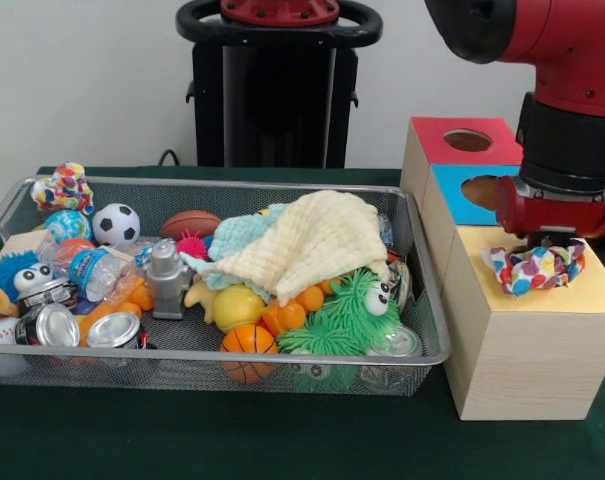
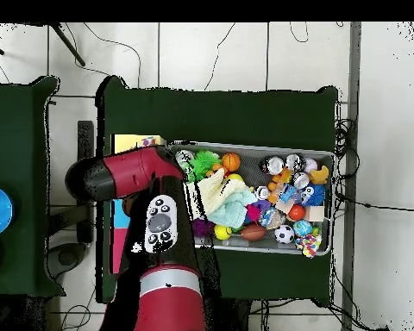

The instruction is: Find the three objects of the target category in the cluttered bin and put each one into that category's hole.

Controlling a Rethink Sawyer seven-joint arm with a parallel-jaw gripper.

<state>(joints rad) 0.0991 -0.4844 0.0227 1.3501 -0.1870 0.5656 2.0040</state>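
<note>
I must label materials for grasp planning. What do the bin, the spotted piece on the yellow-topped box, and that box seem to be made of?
Bin: silver wire mesh with a metal rim, shiny.
Spotted piece: soft cloth, crumpled in folds.
Yellow-topped box: pale wood, probably, with faint grain on its sides and a matte top.

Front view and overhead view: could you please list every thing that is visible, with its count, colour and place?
wire basket: one, silver mesh, on the green table, left of the boxes.
spotted cloths: two seen, white with coloured spots; one on the yellow box top under the claw, one on the basket's far left corner.
waffle cloth: one, pale yellow, over the toys.
mint cloth: one, beside the waffle cloth.
toy balls: several; soccer ball, brown football, orange basketball.
green fuzzy toy: one, front right of basket.
cans: silver, front left.
boxes: three, pale wood; yellow top, blue top, red top.
arm: red and black.
claw: above the yellow box; open or shut unclear.
</note>
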